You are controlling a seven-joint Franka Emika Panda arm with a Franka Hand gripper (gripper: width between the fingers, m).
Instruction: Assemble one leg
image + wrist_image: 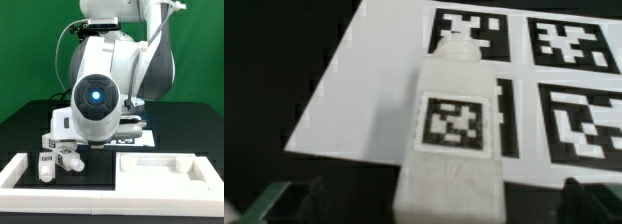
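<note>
Over the marker board (375, 95), in the wrist view, the leg (452, 135) stretched lengthwise. Its tapered end reached in among the board's printed tags, and its own square tag faced the camera near mid-length. Whether it rested on the board or hung just above it could not be told. The jaws stood released, one on each side of the leg's near end, each separated from the post by a dark gap. In the exterior view the arm (100, 90) hid the leg. Nearer the camera than the marker board, on the black counter (20, 135), lay a wide white panel (165, 168) toward the exterior view's right and a few small white parts (55, 162) toward its left.
</note>
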